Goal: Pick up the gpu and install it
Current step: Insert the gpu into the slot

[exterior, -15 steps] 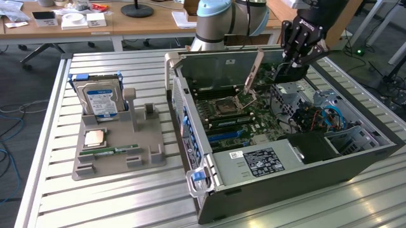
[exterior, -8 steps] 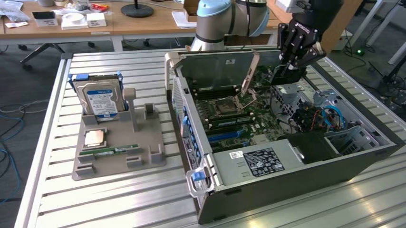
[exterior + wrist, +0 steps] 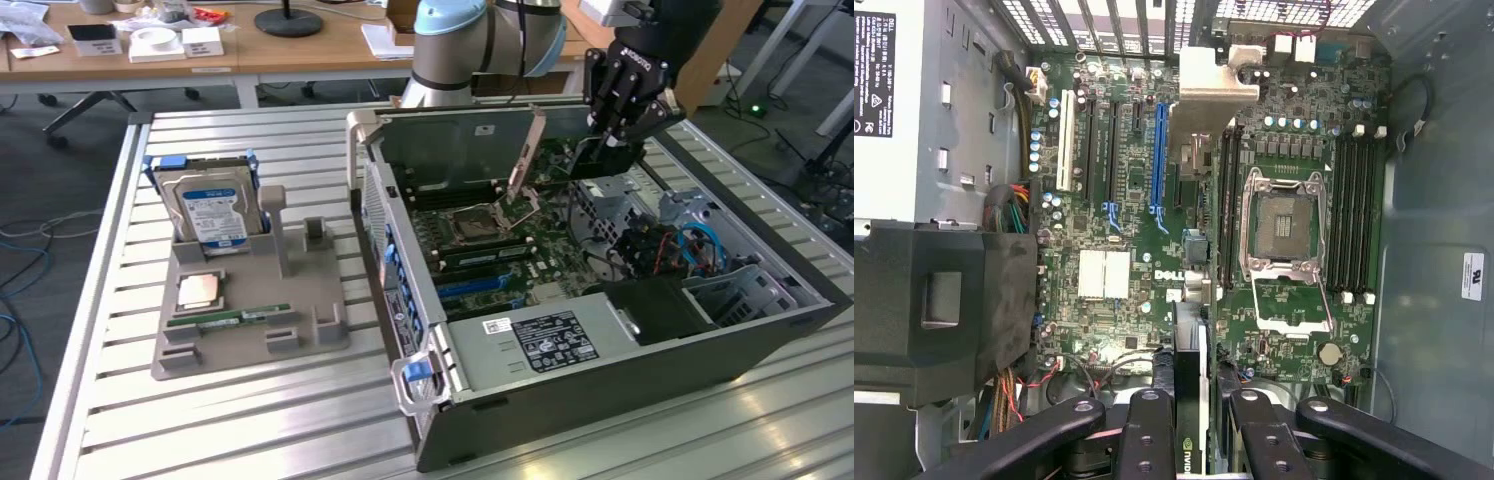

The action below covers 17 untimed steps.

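holding gpu [image 3: 1192, 350] edge-on in gripper [image 3: 1192, 420] — long axis along blue slot [image 3: 1159, 160], bracket end [image 3: 1219, 75] toward rear grille [image 3: 1104, 25]

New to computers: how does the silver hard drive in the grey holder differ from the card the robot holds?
The silver, blue-labelled hard drive stands upright in the grey plastic holder; the thin dark gpu card with a metal bracket is clamped in the end effector over the green motherboard. The hard drive is a thick box; the gpu card is a slim board. Both are computer parts.
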Each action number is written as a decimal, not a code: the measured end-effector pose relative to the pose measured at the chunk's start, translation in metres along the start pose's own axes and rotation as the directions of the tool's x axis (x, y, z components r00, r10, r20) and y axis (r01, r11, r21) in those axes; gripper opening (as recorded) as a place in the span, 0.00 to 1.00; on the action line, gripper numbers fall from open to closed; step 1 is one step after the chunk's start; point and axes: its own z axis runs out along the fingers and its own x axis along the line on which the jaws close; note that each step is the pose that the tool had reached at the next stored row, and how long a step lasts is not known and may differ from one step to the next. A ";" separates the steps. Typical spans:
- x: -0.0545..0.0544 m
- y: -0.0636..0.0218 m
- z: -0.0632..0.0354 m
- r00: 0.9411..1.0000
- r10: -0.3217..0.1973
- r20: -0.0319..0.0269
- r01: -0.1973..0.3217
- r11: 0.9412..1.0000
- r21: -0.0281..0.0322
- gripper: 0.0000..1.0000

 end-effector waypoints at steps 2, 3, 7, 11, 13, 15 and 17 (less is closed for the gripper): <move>0.000 0.0002 0.0001 1.000 0.000 0.000 0.000 1.000 0.000 0.26; 0.000 0.0007 0.0003 1.000 0.000 0.000 0.000 1.000 0.000 0.26; 0.000 0.0037 0.0013 1.000 0.000 0.000 0.000 1.000 0.003 0.26; 0.000 0.0091 0.0022 1.000 0.000 0.000 0.000 1.000 0.007 0.26; 0.000 0.0113 0.0023 1.000 -0.001 0.000 0.001 1.000 0.008 0.26; 0.000 0.0130 0.0025 1.000 -0.001 0.000 0.001 1.000 0.009 0.26; -0.001 0.0143 0.0026 1.000 -0.001 0.000 0.001 1.000 0.010 0.26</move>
